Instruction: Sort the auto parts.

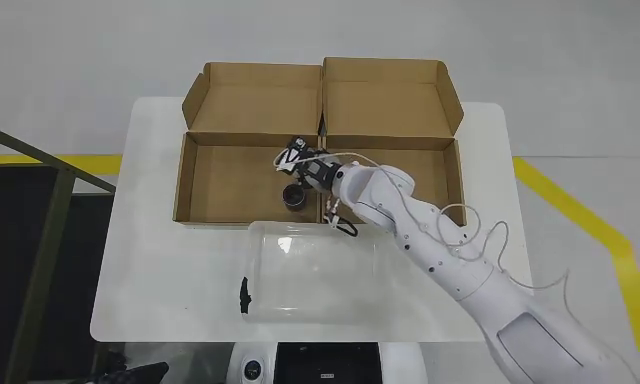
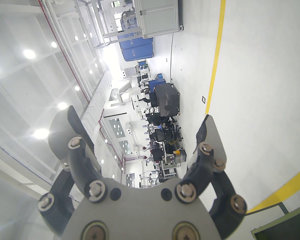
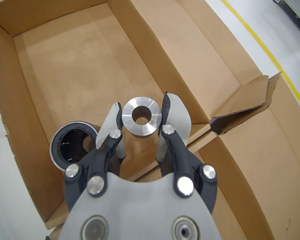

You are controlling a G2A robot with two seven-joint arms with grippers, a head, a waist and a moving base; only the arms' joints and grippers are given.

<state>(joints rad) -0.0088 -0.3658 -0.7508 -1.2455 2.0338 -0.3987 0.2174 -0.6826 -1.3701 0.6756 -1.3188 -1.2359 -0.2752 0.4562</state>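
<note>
Closed on the ring (image 3: pixel 151 116), the right claw (image 3: pixel 141 102) has one pad on each side of its curved wall, jaws only partly apart and the bore facing the wrist camera. It holds this bright metal part over the left box (image 3: pixel 77 58), close to the wall shared with the right box (image 3: pixel 252 163). How high the ring sits above the cardboard floor I cannot tell.

Just beside the claw, on the left box's floor, stands a bearing (image 3: pixel 70 142) with a dark bore, very near the outer face of one finger. In the top view the claw (image 1: pixel 298 156) hangs near the join between the two boxes, with the bearing (image 1: pixel 295 195) nearer the robot. A clear bin (image 1: pixel 320 269) stands in front of the boxes.

The left claw (image 2: pixel 140 114) is spread wide and empty, pointing out at the room.

Risks, as I judge them:
- The ring is smooth and round, so the pads have little contact and it could slip or twist out.
- If dropped, it might strike the bearing or roll.
- A low pass toward the right box could catch the shared wall.
- A descent here could knock a finger against the bearing.
</note>
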